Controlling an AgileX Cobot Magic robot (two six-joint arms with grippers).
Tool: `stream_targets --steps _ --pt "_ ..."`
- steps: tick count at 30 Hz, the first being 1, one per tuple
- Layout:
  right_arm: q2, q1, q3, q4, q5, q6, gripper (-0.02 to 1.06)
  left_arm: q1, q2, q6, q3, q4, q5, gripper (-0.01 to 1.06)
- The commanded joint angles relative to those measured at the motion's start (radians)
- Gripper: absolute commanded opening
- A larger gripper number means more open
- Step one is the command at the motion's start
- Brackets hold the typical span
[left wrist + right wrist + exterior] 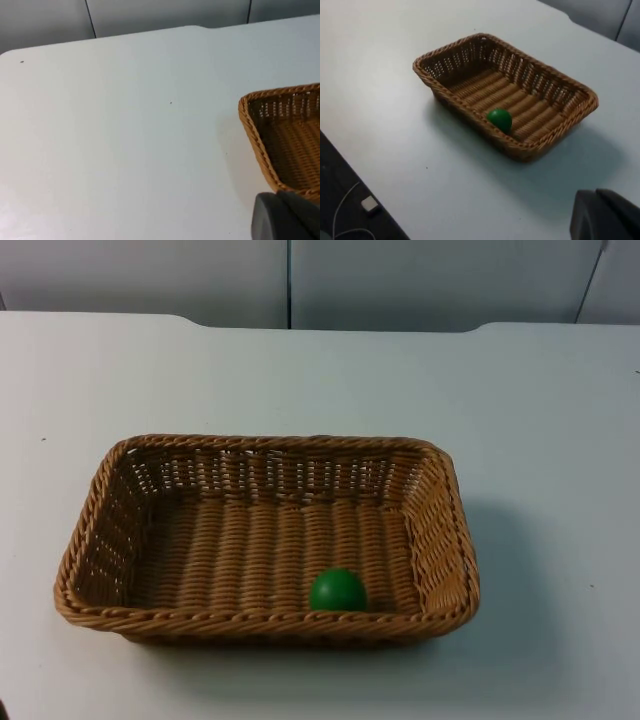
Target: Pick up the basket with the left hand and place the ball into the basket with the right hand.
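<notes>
Basket [440, 540], woven tan wicker, rectangular, holds green ball [338, 590].

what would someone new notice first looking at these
A brown woven basket sits in the middle of the white table. A green ball lies inside it, against the wall nearest the top camera and toward the robot's right. Behind the table runs a grey partition wall.

A white table top [540, 440] filled the scene. A grey partition wall [420, 280] with vertical seams closed it off at twelve o'clock.
</notes>
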Motion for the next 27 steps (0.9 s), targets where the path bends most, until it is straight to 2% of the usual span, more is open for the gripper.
stream_targets --steps 1,3,7,11,13,14,18,19,24,27 --pt "-0.004 0.001 0.005 0.003 0.011 0.016 0.0 -0.002 -0.013 0.036 0.033 -0.002 -0.024 0.0" --pt "-0.004 0.001 0.005 0.005 0.009 0.016 0.0 -0.002 -0.018 0.045 0.043 -0.002 -0.027 0.0" --pt "-0.004 0.001 0.005 0.005 -0.002 0.016 0.0 -0.002 -0.019 0.058 0.068 0.0 0.028 0.0" --pt "-0.004 -0.023 0.005 0.007 -0.002 0.016 0.0 -0.002 -0.019 0.058 0.072 0.0 0.026 0.0" --pt "-0.004 -0.127 0.005 0.005 -0.002 0.016 0.0 -0.002 -0.019 0.058 0.072 0.0 0.026 0.0" --pt "-0.004 -0.127 0.005 0.005 -0.002 0.016 0.0 -0.002 -0.019 0.058 0.072 0.0 0.026 0.0" --pt "-0.004 -0.334 0.005 0.005 -0.002 0.016 0.0 -0.002 -0.019 0.058 0.072 0.0 0.026 0.0" --pt "-0.004 -0.334 0.005 0.005 -0.002 0.016 0.0 -0.002 -0.019 0.058 0.072 0.0 0.026 0.0" --pt "-0.004 -0.506 0.005 0.005 -0.002 0.016 0.0 -0.002 -0.019 0.058 0.07 0.0 0.026 0.0" --pt "-0.004 -0.537 0.005 0.005 -0.002 0.016 0.0 -0.002 -0.019 0.058 0.07 0.0 0.026 0.0"
